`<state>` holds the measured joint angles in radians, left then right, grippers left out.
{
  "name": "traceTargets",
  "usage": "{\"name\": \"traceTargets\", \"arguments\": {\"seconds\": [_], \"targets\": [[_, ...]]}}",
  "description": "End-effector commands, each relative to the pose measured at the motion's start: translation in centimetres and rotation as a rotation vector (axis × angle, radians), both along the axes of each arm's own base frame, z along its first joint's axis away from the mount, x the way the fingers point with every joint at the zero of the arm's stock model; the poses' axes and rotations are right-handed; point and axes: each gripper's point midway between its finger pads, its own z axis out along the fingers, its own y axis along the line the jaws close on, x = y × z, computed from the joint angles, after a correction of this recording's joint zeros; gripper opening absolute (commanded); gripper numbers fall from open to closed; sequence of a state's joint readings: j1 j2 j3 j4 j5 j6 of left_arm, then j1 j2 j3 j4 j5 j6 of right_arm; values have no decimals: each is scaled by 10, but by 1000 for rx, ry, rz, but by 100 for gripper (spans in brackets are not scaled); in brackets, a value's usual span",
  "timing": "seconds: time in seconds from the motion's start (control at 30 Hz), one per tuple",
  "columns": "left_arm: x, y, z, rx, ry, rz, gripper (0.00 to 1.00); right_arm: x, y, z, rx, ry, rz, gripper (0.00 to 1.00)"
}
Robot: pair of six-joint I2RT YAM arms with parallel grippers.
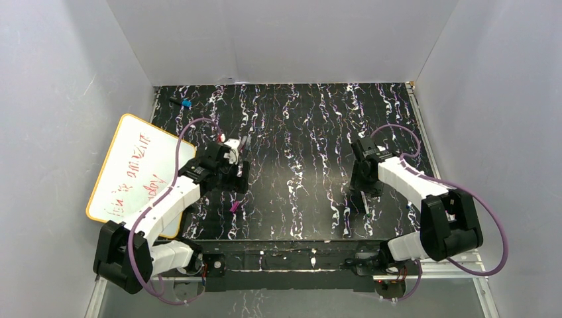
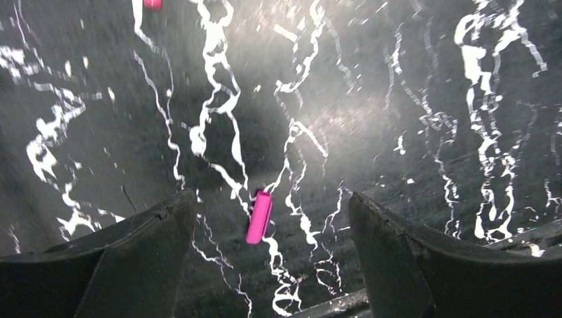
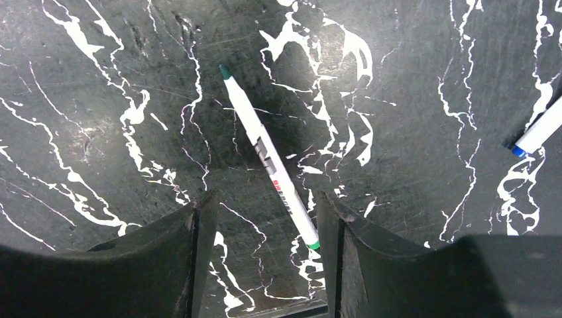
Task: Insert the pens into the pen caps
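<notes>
Slim white pen with green tip [image 3: 268, 159] lying diagonally on black white-veined tabletop [image 3: 411, 99], lower end between parted fingers of right gripper [image 3: 265, 207], short magenta plastic pen cap [image 2: 259, 217] flat on tabletop between wide-apart fingers of left gripper [image 2: 270, 204], touching neither finger.

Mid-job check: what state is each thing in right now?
magenta cap: lying flat, no pen in it.
green-tipped pen: lying flat, uncapped.
blue-ended white pen: lying flat, partly out of frame.
left gripper: open, over the magenta cap.
right gripper: open, astride the green-tipped pen.
</notes>
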<state>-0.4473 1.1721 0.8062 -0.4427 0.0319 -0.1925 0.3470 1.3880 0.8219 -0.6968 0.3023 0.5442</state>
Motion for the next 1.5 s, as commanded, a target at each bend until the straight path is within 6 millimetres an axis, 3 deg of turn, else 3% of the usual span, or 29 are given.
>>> {"name": "traceTargets", "arguments": {"seconds": [0.0,0.27,0.47,0.57,0.7,0.73,0.97,1.17,1.27,1.37,1.47], "targets": [[-11,11,-7,-11,31,124,82,-4,-10,6,-40,-15,-68,63],[-23,6,-39,-3,167,142,78,2,-1,-24,-13,55,-63,62],[-33,6,-60,46,251,141,70,7,1,-40,5,77,-50,49],[-40,5,-67,65,296,147,67,5,3,-49,19,99,-41,34],[-44,7,-67,80,313,201,64,2,6,-58,41,126,-26,4],[-47,8,-66,84,322,207,64,3,6,-58,41,124,-23,1],[-61,21,-71,197,373,252,55,12,17,-51,97,81,16,1],[-68,29,-86,321,401,255,29,28,26,-32,138,22,65,1],[-67,32,-93,352,410,253,7,30,28,-27,146,10,83,1],[-63,31,-98,364,407,239,0,30,30,-25,157,4,95,1],[-55,25,-100,355,396,221,0,29,34,-24,179,-1,101,1]]}}
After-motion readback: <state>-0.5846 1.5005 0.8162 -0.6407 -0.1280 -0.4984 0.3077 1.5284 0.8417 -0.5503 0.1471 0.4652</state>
